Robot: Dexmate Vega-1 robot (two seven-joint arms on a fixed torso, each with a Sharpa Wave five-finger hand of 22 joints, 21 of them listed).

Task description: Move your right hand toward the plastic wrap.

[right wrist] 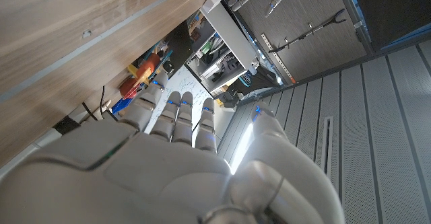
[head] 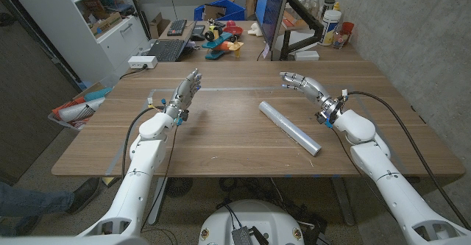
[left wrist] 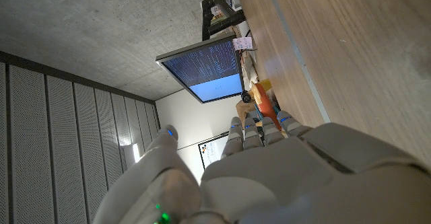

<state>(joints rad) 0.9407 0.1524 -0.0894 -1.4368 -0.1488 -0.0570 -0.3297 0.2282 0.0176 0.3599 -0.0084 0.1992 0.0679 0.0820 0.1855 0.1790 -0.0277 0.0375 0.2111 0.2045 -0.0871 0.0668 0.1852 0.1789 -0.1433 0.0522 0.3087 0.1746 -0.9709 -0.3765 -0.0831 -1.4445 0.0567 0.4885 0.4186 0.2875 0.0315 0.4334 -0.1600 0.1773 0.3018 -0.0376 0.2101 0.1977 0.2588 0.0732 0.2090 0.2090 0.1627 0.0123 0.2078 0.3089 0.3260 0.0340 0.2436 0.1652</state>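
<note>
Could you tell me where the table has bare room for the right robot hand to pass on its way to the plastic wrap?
Bare wood lies between the right robot hand and the plastic wrap, and between the roll and the left robot hand. The table strip along the near edge is free too. Clutter sits only beyond the far edge.

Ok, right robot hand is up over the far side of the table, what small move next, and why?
Probably bring the right robot hand back toward the robot and inward, down to the plastic wrap. The roll lies diagonally on the table, nearer the robot than the hand's open fingers, with bare wood between them, so nothing is touching yet.
</note>
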